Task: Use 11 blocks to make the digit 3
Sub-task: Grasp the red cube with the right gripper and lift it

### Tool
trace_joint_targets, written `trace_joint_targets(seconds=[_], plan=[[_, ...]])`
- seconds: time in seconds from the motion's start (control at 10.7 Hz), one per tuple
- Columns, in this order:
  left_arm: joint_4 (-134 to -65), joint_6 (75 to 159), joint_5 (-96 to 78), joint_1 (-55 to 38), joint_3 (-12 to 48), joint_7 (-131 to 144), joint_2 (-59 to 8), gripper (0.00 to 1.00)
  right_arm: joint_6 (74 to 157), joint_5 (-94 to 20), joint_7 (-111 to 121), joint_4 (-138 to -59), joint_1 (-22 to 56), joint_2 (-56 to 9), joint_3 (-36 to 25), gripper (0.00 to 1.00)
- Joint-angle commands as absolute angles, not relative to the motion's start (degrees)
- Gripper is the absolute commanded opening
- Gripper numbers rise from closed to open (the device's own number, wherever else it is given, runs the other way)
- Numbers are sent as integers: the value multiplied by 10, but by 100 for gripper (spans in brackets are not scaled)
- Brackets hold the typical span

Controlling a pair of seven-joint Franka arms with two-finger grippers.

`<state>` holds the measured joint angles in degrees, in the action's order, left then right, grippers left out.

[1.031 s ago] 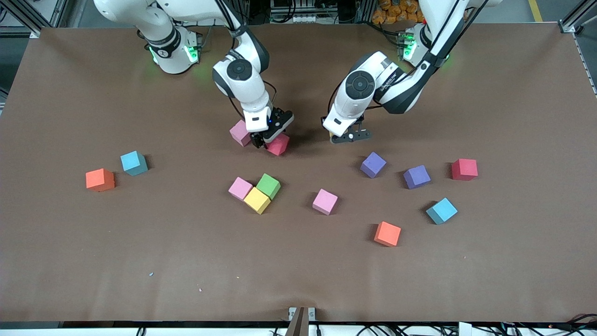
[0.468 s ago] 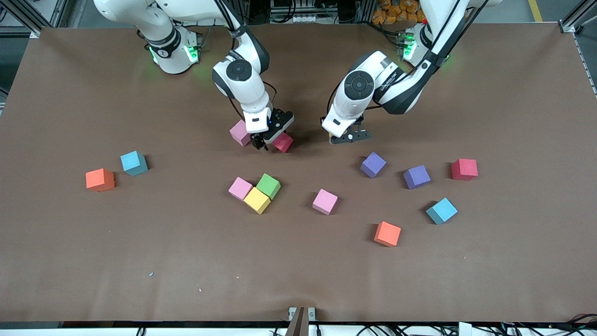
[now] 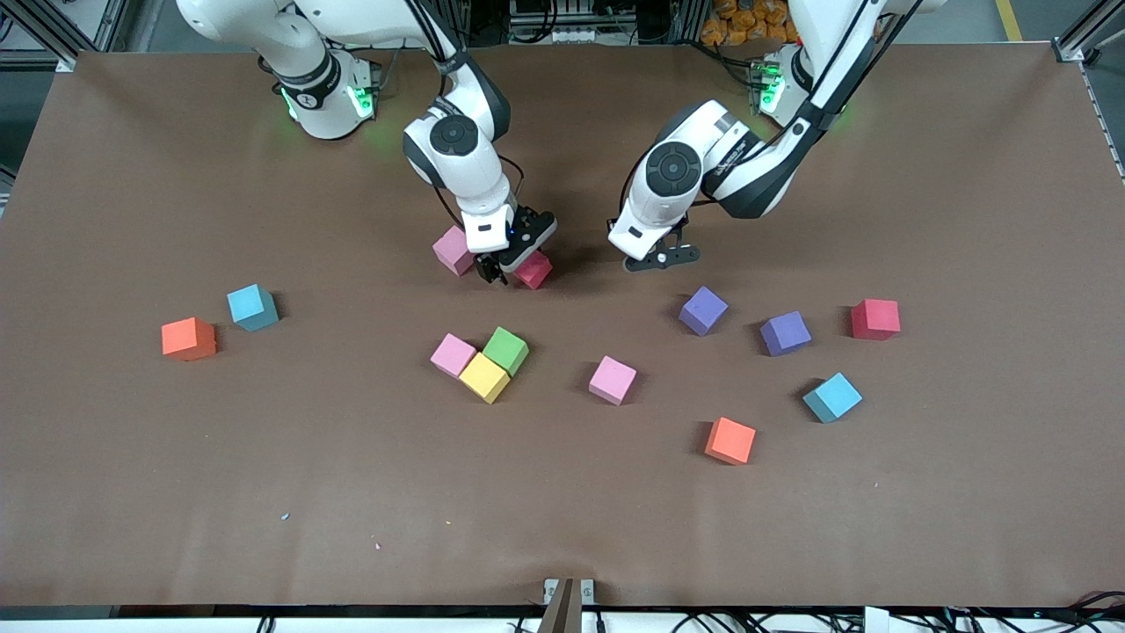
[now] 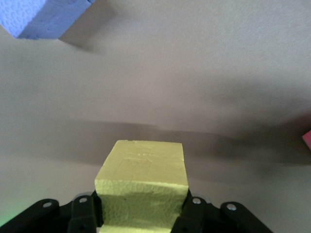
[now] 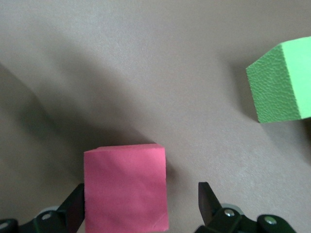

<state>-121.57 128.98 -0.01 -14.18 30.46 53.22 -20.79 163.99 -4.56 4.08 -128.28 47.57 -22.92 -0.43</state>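
Brown table (image 3: pixel 176 492) with scattered foam blocks, two robot arms.
We see the right gripper (image 5: pixel 141 204) spread around a red block (image 5: pixel 126 187); the left gripper (image 4: pixel 138 213) pinches a yellow block (image 4: pixel 141 182).

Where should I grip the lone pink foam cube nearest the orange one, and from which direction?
Come straight down on the lone pink foam cube and pinch two opposite vertical faces. It sits flat, turned slightly askew, so rotate the fingers to match its faces. Nothing touches it; bare brown table surrounds every side, so either pair should work.
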Motion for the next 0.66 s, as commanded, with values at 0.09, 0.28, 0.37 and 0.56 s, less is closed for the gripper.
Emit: trace_joint_targets(seconds=[0.09,0.28,0.37,0.56], plan=[[-1209,1280,7,-143,304,555,-212,0,1637,-47,22,-1252,479,-257,0,95],[-1206,1280,7,-143,305,554,-207,0,1637,-47,18,-1248,482,-262,0,94],[-1206,1280,7,-143,305,554,-207,0,1637,-47,18,-1245,482,-263,0,87],[-1200,1280,7,-143,305,555,-206,0,1637,-47,19,-1245,483,-263,-1,71]])
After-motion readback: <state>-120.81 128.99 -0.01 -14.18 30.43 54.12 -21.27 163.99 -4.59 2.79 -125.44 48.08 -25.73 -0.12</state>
